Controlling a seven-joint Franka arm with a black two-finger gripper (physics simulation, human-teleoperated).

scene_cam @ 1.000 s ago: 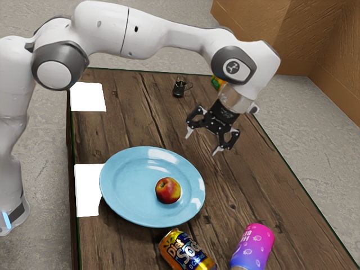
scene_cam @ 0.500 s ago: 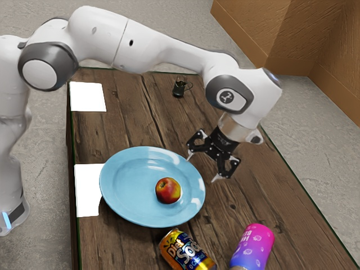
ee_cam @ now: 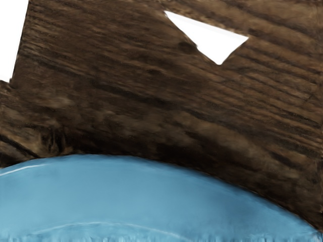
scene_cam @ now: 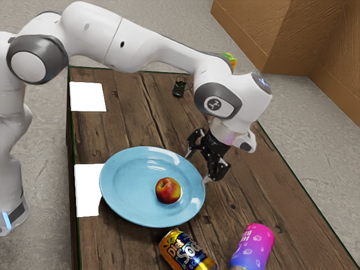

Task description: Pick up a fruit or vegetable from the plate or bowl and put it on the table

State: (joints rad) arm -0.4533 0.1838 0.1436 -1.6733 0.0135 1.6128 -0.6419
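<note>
Tool (scene_cam: 197, 167) just swung a bit left in exterior view, near plate (scene_cam: 126, 194) rim now, spread wide, empty. Apple (scene_cam: 168, 190) hasn't budged, on plate below frame centre. Probably lining up pickup, tbh.

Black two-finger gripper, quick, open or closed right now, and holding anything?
Black two-finger gripper: open, fingers apart, holding nothing; the round red-and-yellow apple lies on the round light-blue plate.
</note>
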